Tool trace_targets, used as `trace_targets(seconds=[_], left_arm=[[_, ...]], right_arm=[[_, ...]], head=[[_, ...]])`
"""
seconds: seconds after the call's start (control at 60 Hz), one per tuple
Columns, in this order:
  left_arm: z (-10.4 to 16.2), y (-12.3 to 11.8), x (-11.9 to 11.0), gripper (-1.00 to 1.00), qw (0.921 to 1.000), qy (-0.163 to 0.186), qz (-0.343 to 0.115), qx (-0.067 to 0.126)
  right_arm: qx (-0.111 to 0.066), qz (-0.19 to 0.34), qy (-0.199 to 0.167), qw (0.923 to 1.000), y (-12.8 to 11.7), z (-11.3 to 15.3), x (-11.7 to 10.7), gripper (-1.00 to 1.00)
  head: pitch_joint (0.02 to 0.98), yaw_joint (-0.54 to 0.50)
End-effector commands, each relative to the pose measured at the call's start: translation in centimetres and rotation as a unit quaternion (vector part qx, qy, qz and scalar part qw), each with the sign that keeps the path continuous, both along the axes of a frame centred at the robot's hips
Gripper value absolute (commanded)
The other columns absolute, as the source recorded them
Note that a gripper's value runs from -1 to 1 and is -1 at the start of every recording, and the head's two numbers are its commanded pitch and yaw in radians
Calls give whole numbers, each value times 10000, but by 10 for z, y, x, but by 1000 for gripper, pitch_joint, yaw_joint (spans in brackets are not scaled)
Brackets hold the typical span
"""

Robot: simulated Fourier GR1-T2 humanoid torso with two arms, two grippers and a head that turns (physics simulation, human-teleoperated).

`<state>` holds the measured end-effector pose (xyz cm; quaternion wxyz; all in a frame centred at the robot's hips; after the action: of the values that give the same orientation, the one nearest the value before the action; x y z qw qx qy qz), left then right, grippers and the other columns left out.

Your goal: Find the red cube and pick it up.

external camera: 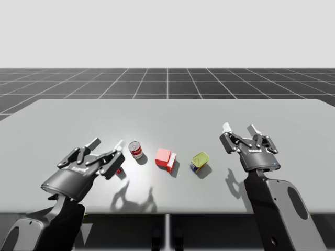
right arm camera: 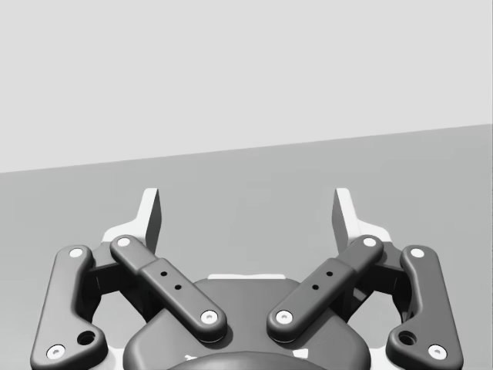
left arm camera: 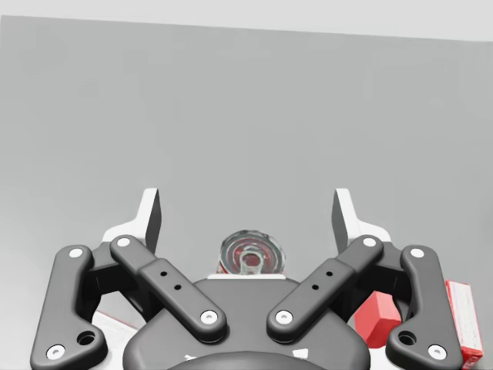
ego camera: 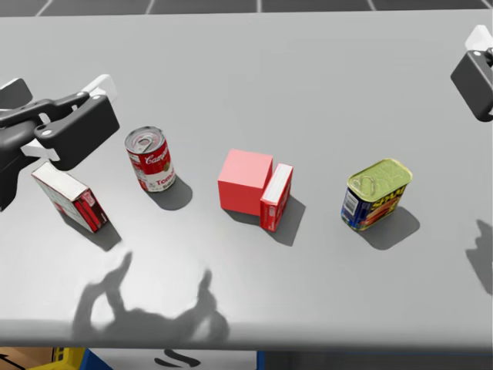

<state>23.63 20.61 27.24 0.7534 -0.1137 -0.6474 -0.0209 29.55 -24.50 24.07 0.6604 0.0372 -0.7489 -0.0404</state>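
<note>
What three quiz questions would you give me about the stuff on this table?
1. True or false: the round can stands upright.
2. Which is nearer the blue tin: my left gripper or my right gripper?
3. What sits right against the red cube? A. the round can B. a red and white box C. the blue tin
Key: 1 true; 2 right gripper; 3 B.
</note>
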Motion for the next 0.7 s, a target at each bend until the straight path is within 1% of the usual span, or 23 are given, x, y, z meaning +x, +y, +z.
trace_targets(seconds=[0.017,0.05,0.083,0.1,0.15,0.2,0.217,0.267,0.317,0.333,0.367,0.417,0.467,0.517,0.7], left_arm=[[-3,-30,-44,-1000,9984,280,-494,-44],[-5,-32,-49,-1000,9981,301,-535,23],[-7,-34,-54,-1000,9975,354,-614,-27],[-10,-38,-60,-1000,9969,400,-678,-8],[-14,-41,-68,-1000,9965,404,-718,105],[-19,-44,-73,-1000,9959,446,-773,116],[-24,-47,-77,-1000,9950,518,-838,136],[-30,-51,-81,-1000,9941,580,-903,134],[-40,-57,-85,-1000,9932,606,-967,237],[-44,-60,-86,-1000,9924,655,-1015,231],[-48,-62,-86,-1000,9915,703,-1074,219],[-58,-67,-86,-1000,9911,729,-1084,271],[-66,-71,-84,-1000,9898,811,-1134,282],[-70,-73,-81,-1000,9898,823,-1126,298],[-91,-88,-61,-1000,9887,890,-1112,471]], right_arm=[[25,-21,5,10000,-2,0,0,-1000],[26,-32,1,10000,-3,0,0,-1000],[33,-34,-1,10000,-3,1,0,-1000],[49,-32,-3,10000,-4,1,1,-1000],[46,-40,-1,10000,-4,1,1,-1000],[46,-42,-1,10000,-5,1,1,-1000],[34,-47,-2,10000,-5,1,1,-1000],[14,-54,0,10000,-5,0,1,-1000],[0,-53,-1,10000,-5,0,2,-1000],[-2,-53,-5,10000,-5,0,2,-1000],[-5,-60,-9,10000,-5,0,2,-1000],[-27,-75,-14,10000,-5,0,2,-1000],[-25,-81,-20,10000,-5,0,2,-1000],[-35,-86,-22,10000,-5,0,2,-1000],[-70,-101,-29,9999,-5,0,2,-1000]], head=[[858,36],[858,36],[859,37],[861,37],[865,38],[867,38],[868,40],[868,40],[868,42],[868,42],[869,42],[869,45],[869,47],[869,47],[871,46]])
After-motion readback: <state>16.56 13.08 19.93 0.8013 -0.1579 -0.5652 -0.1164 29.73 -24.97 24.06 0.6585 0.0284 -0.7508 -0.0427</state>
